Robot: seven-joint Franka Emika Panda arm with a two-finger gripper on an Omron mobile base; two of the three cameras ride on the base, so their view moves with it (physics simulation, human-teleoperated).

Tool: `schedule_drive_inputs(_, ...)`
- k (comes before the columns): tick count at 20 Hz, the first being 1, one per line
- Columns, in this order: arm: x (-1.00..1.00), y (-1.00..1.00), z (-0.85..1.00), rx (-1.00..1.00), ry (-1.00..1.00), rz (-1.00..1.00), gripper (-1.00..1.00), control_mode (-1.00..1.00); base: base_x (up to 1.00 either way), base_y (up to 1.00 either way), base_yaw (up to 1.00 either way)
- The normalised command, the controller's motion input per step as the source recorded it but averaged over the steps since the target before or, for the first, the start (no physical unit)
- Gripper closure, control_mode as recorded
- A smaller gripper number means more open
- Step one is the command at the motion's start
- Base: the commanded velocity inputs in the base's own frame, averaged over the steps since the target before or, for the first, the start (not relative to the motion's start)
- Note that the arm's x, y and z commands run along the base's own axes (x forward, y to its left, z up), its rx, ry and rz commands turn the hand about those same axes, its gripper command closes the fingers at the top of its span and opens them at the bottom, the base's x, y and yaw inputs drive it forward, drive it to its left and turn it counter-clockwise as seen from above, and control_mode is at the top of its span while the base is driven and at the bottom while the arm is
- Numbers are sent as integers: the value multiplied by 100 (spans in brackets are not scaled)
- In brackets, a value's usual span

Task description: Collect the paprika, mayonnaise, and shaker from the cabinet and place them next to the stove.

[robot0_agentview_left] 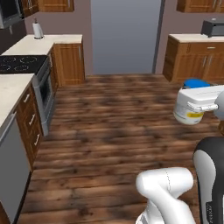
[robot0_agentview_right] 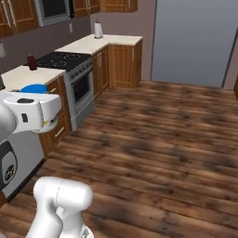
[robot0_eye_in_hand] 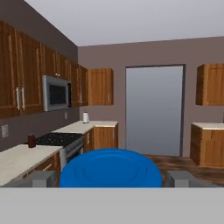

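Holding the mayonnaise [robot0_eye_in_hand: 111, 168] in my gripper [robot0_eye_in_hand: 111, 178], I see its blue lid between the two grey fingers [robot0_eye_in_hand: 38, 179], which stand spread wide on either side of the jar. In the left base view the jar's [robot0_agentview_left: 189, 112] white body with a yellow-marked label hangs just under the white hand, the blue lid tucked against it, high above the wooden floor [robot0_agentview_left: 113, 127]. In the right base view the same blue lid [robot0_agentview_right: 33, 88] peeks out above the hand.

Ahead of the gripper and off to its left runs the counter [robot0_eye_in_hand: 17, 159]. The stove [robot0_eye_in_hand: 57, 139] sits further along that counter, well apart from the jar. The paprika [robot0_eye_in_hand: 31, 141] stands upright on the pale counter just beside the near edge of the stove; in the right base view it [robot0_agentview_right: 31, 62] shows as a small dark bottle at the cooktop's near corner. Above the stove hangs a microwave [robot0_eye_in_hand: 56, 93], with wooden wall cabinets [robot0_eye_in_hand: 17, 74] on each side of it. Beyond the stove a small white paper towel roll [robot0_eye_in_hand: 85, 117] rests on the far corner counter. Straight ahead of the gripper is a tall grey panel [robot0_eye_in_hand: 154, 109] in the far wall.
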Motion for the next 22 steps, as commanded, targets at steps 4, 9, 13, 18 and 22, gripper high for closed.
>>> schedule_drive_inputs(4,0,0,0,0,0,0,100,100,100,0,1)
schedule_drive_inputs(9,0,0,0,0,0,0,100,100,100,0,8)
schedule_drive_inputs(13,0,0,0,0,0,0,100,100,100,0,12)
schedule_drive_inputs(18,0,0,0,0,0,0,100,100,100,0,16)
schedule_drive_inputs(22,0,0,0,0,0,0,100,100,100,-3,21)
